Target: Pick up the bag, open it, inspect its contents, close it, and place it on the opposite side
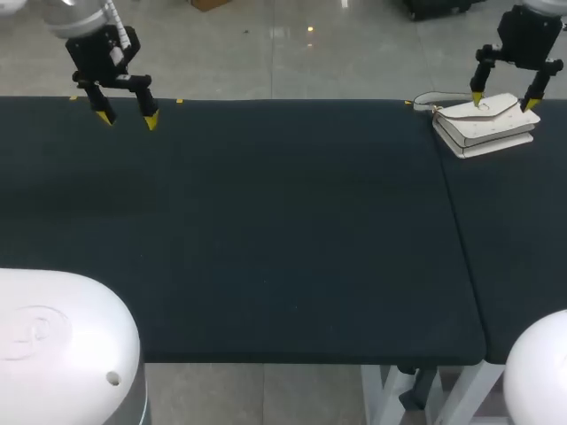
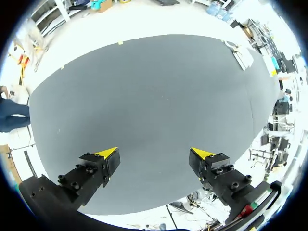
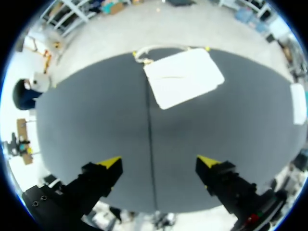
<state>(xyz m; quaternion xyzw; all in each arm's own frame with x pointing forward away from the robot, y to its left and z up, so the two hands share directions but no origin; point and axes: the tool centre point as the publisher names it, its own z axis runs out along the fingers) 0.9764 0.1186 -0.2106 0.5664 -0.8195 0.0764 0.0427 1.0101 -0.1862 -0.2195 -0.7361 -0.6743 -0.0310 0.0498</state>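
Upper right of the frame, the right gripper, fingers spread over the white bag, should descend centred before pinching.

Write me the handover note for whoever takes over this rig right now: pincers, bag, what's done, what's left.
Left pincer: open, empty, over the far left of the black table.
Right pincer: open, empty, above the white bag, not gripping it.
Bag: lies flat at the table's far right, flap closed, strap trailing beside it.
Done: nothing yet, as far as the bag shows.
Left: pick up, open, inspect, close, place on the left side.
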